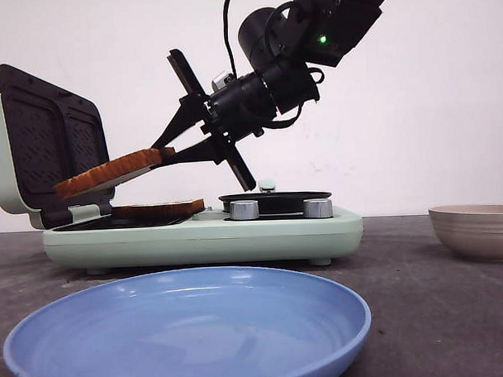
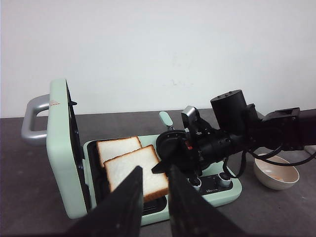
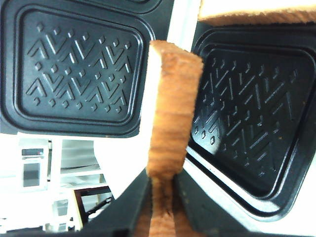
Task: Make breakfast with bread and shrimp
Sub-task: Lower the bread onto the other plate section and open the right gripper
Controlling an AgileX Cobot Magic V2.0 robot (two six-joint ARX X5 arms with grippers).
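Starting closest to you, there's the blue plate [image 1: 190, 323] up front with nothing on it, then the mint green sandwich maker [image 1: 203, 236] sitting behind it with its lid [image 1: 35, 142] swung up on the left side.

Your right gripper [image 1: 163, 154] is the one doing the work. It's clamped on the edge of one bread slice [image 1: 110, 171], and you can see the crust pinched between the fingers in the right wrist view. That slice hangs in the air just above the lower plate, nose tilted down toward the lid hinge, long axis running away from the gripper to the left. The second bread slice [image 1: 157, 210] is already lying flat in the back compartment, next to the empty one under it. So my guess is the move you've got coming is basically down and a touch left, laying the held slice beside that one.

The arm reaches in from the upper right, wrist angled down to the left.

Your left gripper [image 2: 153, 197] is hanging back from the cooker with its fingers apart, holding nothing.

Further off right, there's a beige bowl [image 1: 476, 229]. I can't pick out the shrimp clearly in any view.
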